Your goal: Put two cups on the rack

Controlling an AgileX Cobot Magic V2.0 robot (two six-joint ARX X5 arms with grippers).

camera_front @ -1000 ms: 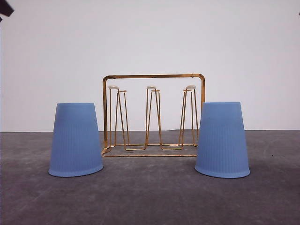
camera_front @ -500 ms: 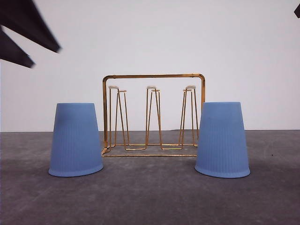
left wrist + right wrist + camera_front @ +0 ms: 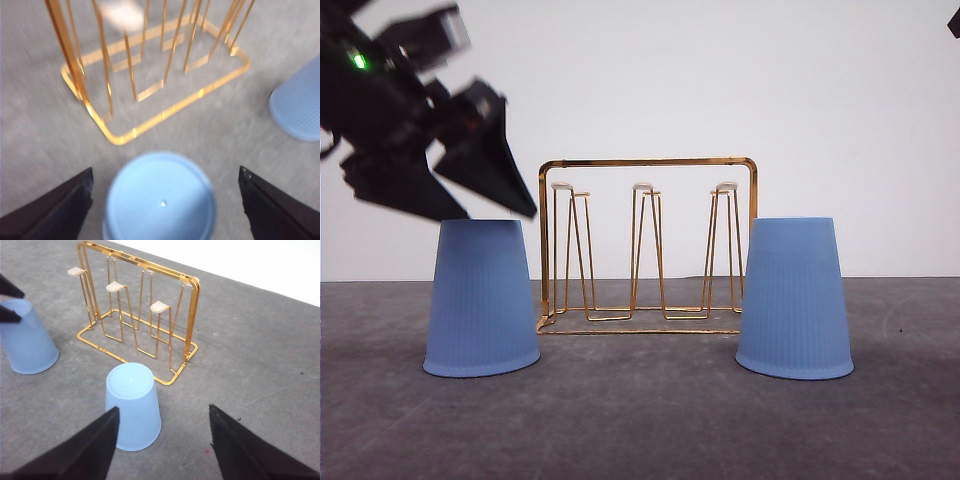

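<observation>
Front view, grey matte tabletop [image 3: 640,420], plain white wall [image 3: 720,80], left claw [image 3: 490,215] spread wide above left cup [image 3: 481,300], right claw [image 3: 162,427] wide, empty

A dark grey table surface [image 3: 650,420] with a fine mottled texture is seen across the lower part of the front view. Soft shadows are cast on it. A few small dark specks are scattered over it, among them one near its right side [image 3: 900,331]. Behind the table, a plain white wall [image 3: 650,80] is seen, meeting the surface along a straight horizontal line. The same grey surface and a strip of white wall are shown in the right wrist view.
</observation>
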